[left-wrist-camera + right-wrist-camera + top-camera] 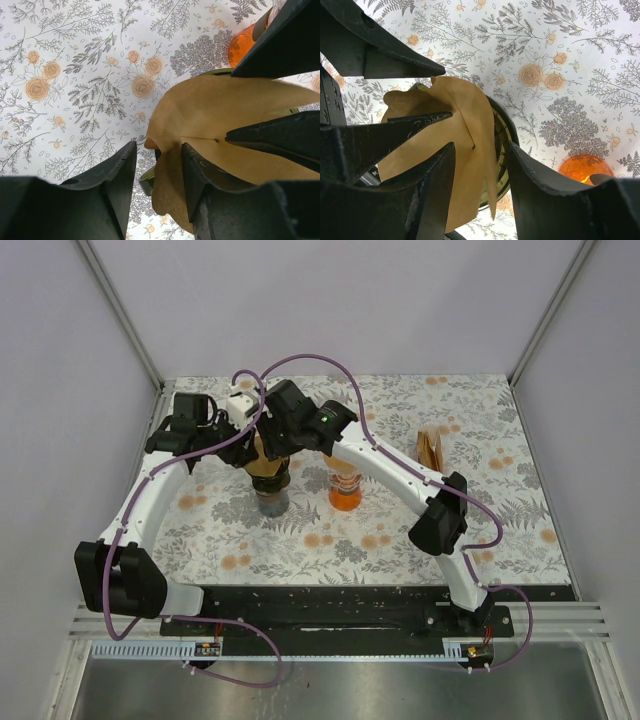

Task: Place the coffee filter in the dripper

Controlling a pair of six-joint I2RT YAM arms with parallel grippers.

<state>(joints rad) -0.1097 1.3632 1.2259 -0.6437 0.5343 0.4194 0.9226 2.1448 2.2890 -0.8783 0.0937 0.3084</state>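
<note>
The left claw (159, 150) stands partly apart, its jaws straddling one edge of the brown paper filter (215, 115) without squeezing it. The right claw (480, 148) likewise straddles a fold. The filter rests over the dripper (503, 135), left of an orange jar (582, 167). How deep it sits is hidden.

You have nothing legible to read in these views. The coffee filter (215, 115) is plain brown paper, the tablecloth (500, 510) bears only a flower print, and any marking on the small boards (208, 648) beside the arm bases is too small to make out.
</note>
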